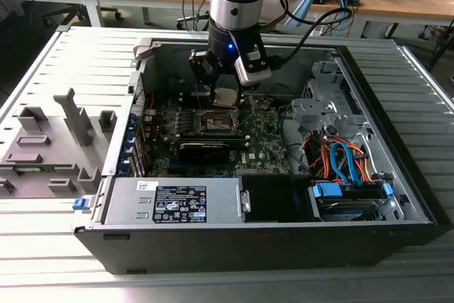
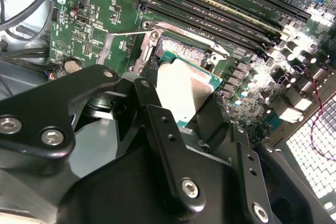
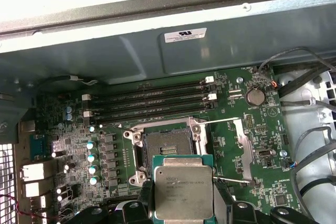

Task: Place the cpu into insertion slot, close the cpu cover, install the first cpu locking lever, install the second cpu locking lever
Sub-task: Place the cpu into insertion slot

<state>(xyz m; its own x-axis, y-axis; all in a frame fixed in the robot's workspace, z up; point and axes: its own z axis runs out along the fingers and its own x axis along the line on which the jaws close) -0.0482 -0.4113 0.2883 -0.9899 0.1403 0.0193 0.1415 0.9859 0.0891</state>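
My gripper [image 1: 225, 96] is shut on the cpu [image 1: 225, 98], a small pale silvery square chip, and holds it flat a little above the motherboard inside the open computer case. In both wrist views the cpu [image 3: 182, 192] [image 2: 184, 90] sits between the black fingers [image 3: 145, 199], just short of the insertion slot [image 3: 168, 143] [image 2: 185, 51], a dark square recess with a metal rim that lies uncovered. The cpu cover [image 3: 242, 141] looks swung open beside the slot. Two thin wire locking levers [image 3: 220, 121] [image 3: 234, 180] stick out unlatched.
Long black memory slots [image 3: 152, 103] run just beyond the socket. A memory module stands in its slot on the near side, with the power supply [image 1: 177, 202] in front. Cables [image 1: 344, 161] and a drive cage [image 1: 319, 97] fill the exterior view's right. Case walls [image 1: 142, 69] surround everything.
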